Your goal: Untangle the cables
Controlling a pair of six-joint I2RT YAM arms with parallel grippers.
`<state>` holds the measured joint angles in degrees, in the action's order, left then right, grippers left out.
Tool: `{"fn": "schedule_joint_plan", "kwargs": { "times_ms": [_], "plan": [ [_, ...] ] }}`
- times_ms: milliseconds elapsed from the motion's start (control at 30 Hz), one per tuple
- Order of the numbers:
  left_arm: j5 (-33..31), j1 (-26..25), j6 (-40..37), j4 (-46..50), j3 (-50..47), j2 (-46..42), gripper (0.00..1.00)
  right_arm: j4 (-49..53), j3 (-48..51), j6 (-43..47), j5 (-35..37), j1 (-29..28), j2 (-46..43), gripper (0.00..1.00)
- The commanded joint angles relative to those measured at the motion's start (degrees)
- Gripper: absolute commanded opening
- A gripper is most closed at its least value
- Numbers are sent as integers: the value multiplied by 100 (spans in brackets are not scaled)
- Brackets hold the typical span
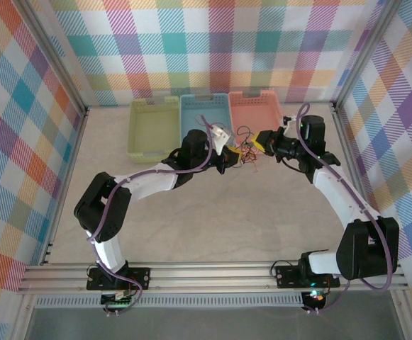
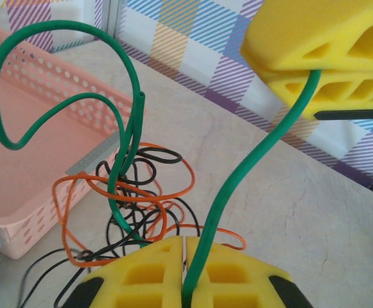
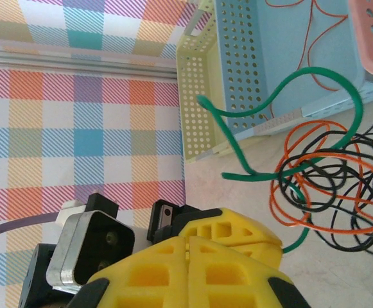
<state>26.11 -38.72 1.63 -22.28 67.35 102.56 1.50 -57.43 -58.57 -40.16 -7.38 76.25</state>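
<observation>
Drawing the green cable (image 2: 250, 167) free looks like the step in hand. The left gripper (image 2: 185, 247) and the right gripper (image 2: 282, 69) are both clenched on it, with a slack, curved span between them. The cables (image 2: 149, 196), orange and black loops knotted around the green, lie on the table (image 2: 289, 212) near its far edge, just beside the pink basket (image 2: 45, 83). Parting the grippers slowly and lifting away from the knot seems best, easing off if loops ride up. The green tail arching over the basket may snag.
</observation>
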Motion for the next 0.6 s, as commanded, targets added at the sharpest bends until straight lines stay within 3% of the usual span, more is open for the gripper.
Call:
{"fn": "schedule_joint_plan", "kwargs": {
  "times_ms": [0, 200, 400, 467, 567],
  "plan": [
    [-345, 204, -49, 708, -91, 53, 5, -321, -67, 134, -41, 377, -330, 0],
    [-210, 190, -66, 675, -90, 62, 6, -690, -15, -91, -436, 341, -176, 0],
    [12, 172, -76, 620, -91, 70, 9, -587, -217, 185, -601, -123, -120, 0],
    [101, 171, -76, 622, -88, 71, 15, -455, -313, 385, -562, -209, -149, 0],
    [148, 172, -48, 532, -151, 28, 39, -148, -401, 809, -460, -238, -202, 0]
  ]
}}
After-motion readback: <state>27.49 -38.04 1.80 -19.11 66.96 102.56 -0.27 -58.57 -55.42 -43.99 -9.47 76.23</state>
